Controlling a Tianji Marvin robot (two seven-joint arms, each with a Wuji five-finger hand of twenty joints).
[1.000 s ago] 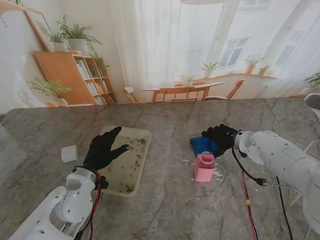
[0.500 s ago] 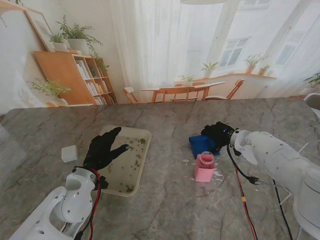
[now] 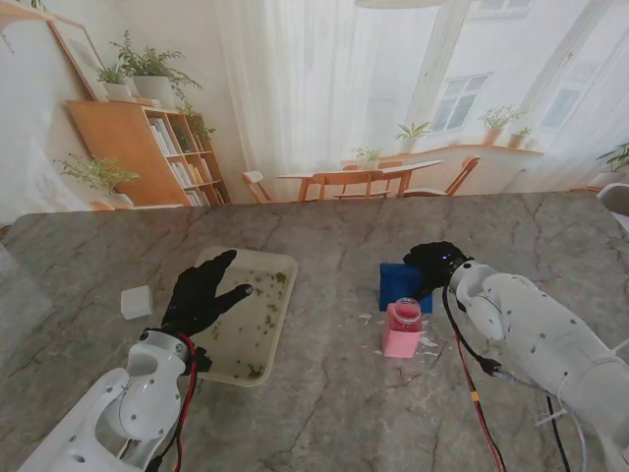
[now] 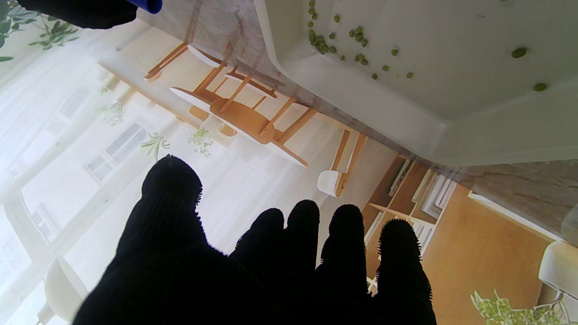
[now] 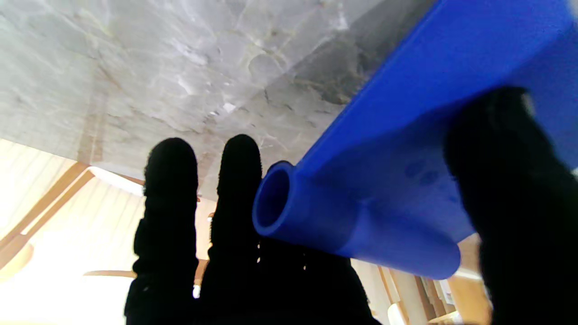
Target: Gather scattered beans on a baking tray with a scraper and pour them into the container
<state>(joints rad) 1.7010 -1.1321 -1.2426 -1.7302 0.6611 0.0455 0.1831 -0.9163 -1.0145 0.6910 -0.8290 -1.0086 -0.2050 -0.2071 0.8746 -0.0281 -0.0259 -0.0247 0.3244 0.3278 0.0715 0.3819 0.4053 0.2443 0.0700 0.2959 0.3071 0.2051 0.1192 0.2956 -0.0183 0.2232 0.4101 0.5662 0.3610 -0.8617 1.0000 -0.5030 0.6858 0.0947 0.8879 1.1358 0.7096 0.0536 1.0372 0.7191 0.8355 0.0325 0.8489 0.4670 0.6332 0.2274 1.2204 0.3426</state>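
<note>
The cream baking tray (image 3: 291, 270) lies left of centre, with green beans (image 3: 267, 317) scattered over it. My left hand (image 3: 201, 293) hovers open over the tray's left edge, fingers spread and holding nothing. The left wrist view shows those fingers (image 4: 302, 234) above the tray wall (image 4: 451, 131) and a cluster of beans (image 4: 320, 43). My right hand (image 3: 435, 262) is shut on the blue scraper (image 3: 396, 279), just beyond the pink container (image 3: 402, 329). In the right wrist view the scraper's tube handle (image 5: 289, 203) lies across my fingers (image 5: 169, 203), with the thumb (image 5: 510, 180) on the blade.
A small white block (image 3: 137, 301) sits on the marble table left of the tray. Pale specks lie on the table around the pink container. A red and black cable (image 3: 484, 393) hangs along my right arm.
My right hand has moved slightly right and turned the scraper, so its blade now stands squarer behind the pink container. The left hand has stayed in place.
</note>
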